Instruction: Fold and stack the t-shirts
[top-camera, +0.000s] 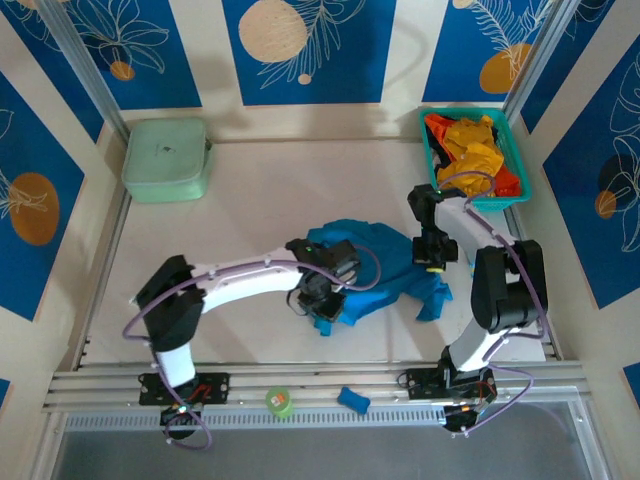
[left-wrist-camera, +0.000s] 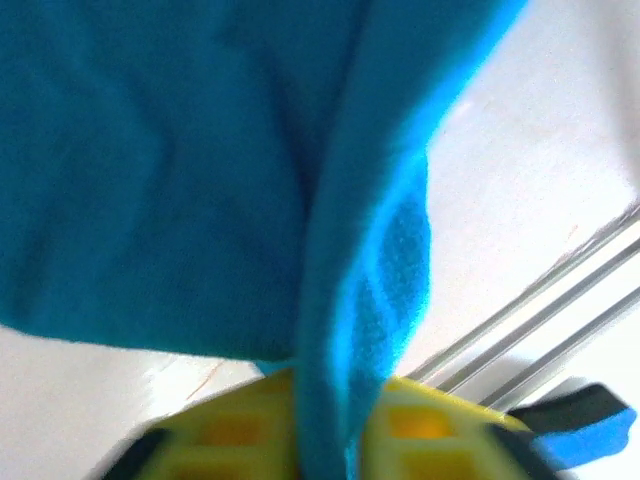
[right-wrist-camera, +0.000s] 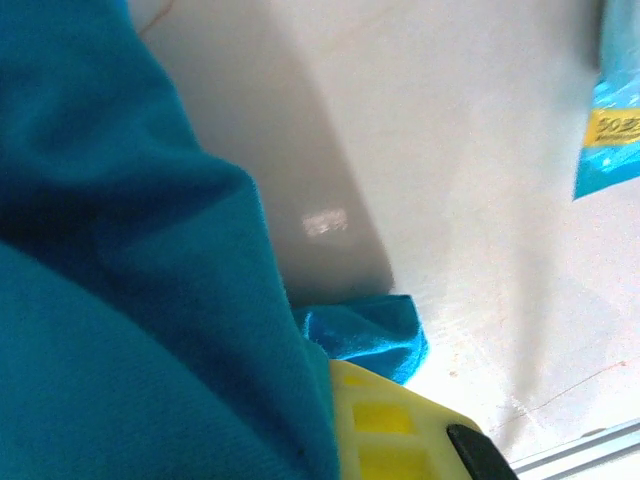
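On the tabletop (top-camera: 250, 190) the bunched blue t-shirt (top-camera: 385, 250) is seemingly being pulled flat before folding, right hand (top-camera: 433, 270) clamped on it, cloth between the fingers of the left hand (top-camera: 323, 312), its grip untellable.

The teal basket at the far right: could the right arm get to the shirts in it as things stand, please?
Probably, for reach: the teal basket sits close beyond the right gripper, nothing between them. But that gripper is shut on the blue t-shirt, so it must let go first.

mint-green case (top-camera: 166, 158) far left, teal basket (top-camera: 465, 112) far right.
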